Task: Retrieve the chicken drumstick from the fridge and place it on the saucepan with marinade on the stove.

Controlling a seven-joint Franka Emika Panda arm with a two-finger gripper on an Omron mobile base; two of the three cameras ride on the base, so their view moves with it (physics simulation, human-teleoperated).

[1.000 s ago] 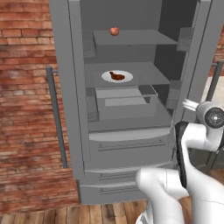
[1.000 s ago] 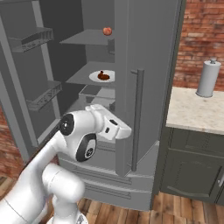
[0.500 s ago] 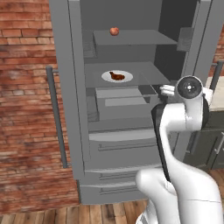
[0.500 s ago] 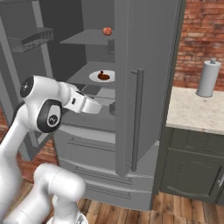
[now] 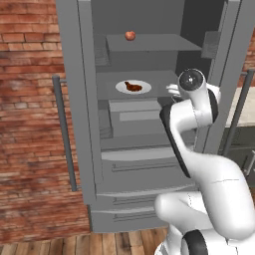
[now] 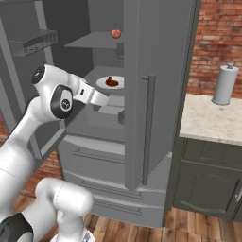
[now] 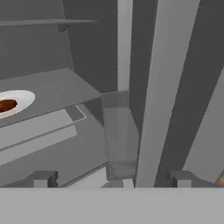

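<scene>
- Reaching into the tall grey stainless fridge (image 5: 149, 149) is the step I'm on, judging from the left base view: the small reddish-brown glossy chicken drumstick (image 5: 133, 86) lies on a round white plate (image 5: 121, 88) on the middle shelf, below the shelf with the small round red apple (image 5: 130, 35). My white arm's wrist sits at shelf height, off to the right of the plate and clear of it. The drumstick's long axis runs roughly left to right along the shelf; which end is the thick one I can't make out.
- Right base view now: the plate (image 6: 102, 84) and drumstick (image 6: 112, 82) sit beyond my forearm, which points in towards the shelf. The jaws themselves are in view left of the fridge's half-open door, but I can't tell from here how wide they stand.
- Hand view: both dark tips rise at the bottom edge, set well apart with nothing between them, so the gripper (image 7: 112, 179) is spread and empty. The drumstick (image 7: 6, 105) is at the far left edge, on its plate (image 7: 24, 99); I'm aimed at the door bin instead. Next, I reckon, I need to swing towards the plate and line the jaws across that long axis before closing.
</scene>
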